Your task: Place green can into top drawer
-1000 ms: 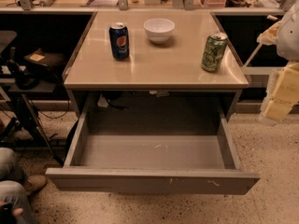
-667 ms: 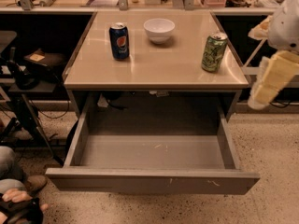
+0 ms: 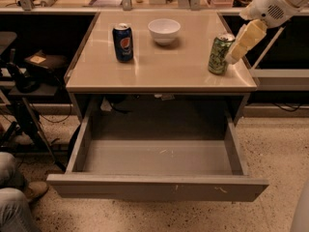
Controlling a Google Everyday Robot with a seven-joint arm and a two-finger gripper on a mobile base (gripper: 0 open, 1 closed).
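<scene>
The green can (image 3: 221, 53) stands upright near the right front corner of the desk (image 3: 159, 74), close to the right edge. The drawer (image 3: 157, 187) below is pulled fully out and its grey floor is bare, so the can is not yet in it and the step in hand looks like the grasp.

The claw (image 3: 240, 45) hangs at the can's right side, slanting down from the pale arm (image 3: 277, 4) at the upper right. Its tip sits just beside the can's upper half and may be touching it; the view does not settle that. It holds nothing that can be seen, and it is spread fully open, though it shows as one cream shape partly behind the can.

To do this well, the claw should close around the middle of the can, not the rim, and squeeze gently, as thin aluminium dents. A sideways nudge could tip the can or push it off the edge, so a level approach seems best. Then lift straight up, clear the desk's front lip, and lower into the open drawer.

Further left, a blue can (image 3: 122, 42) and a white bowl (image 3: 164, 31) stand well apart from the work.
</scene>
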